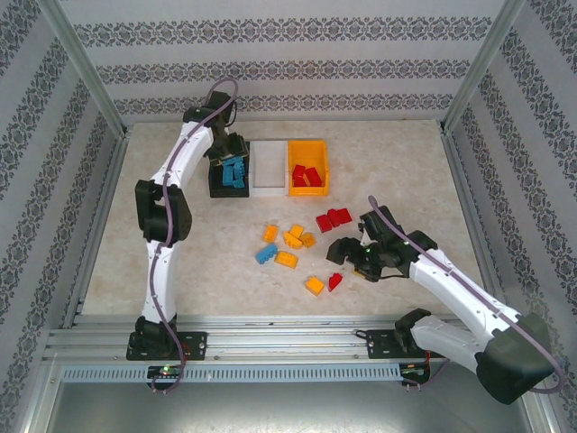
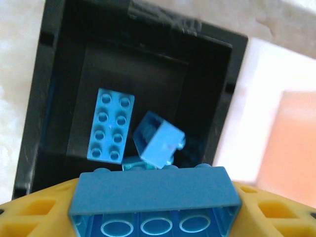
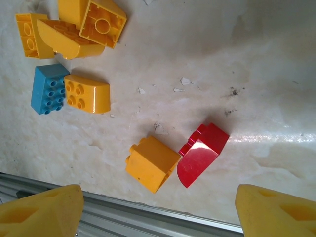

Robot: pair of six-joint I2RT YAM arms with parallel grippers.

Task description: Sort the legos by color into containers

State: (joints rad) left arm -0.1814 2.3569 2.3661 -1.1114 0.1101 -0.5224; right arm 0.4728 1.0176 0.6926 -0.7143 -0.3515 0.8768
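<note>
1. Left gripper [image 2: 157, 217] clamps one blue brick [image 2: 153, 190] above the black bin [image 2: 44, 98], where three more lie.
2. Right gripper [image 3: 158, 210], jaws apart, hovers over one yellow brick [image 3: 150, 163], with one red brick [image 3: 200, 155] at its 3 o'clock.
3. Loose on the table [image 1: 180, 262]: six yellow, four red, one blue.

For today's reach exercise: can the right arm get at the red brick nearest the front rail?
Probably yes: the right gripper hangs open over the red brick, though an orange brick touches it.

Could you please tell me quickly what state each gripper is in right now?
Left gripper: closed on a blue brick, over the black bin.
Right gripper: open, empty.
</note>
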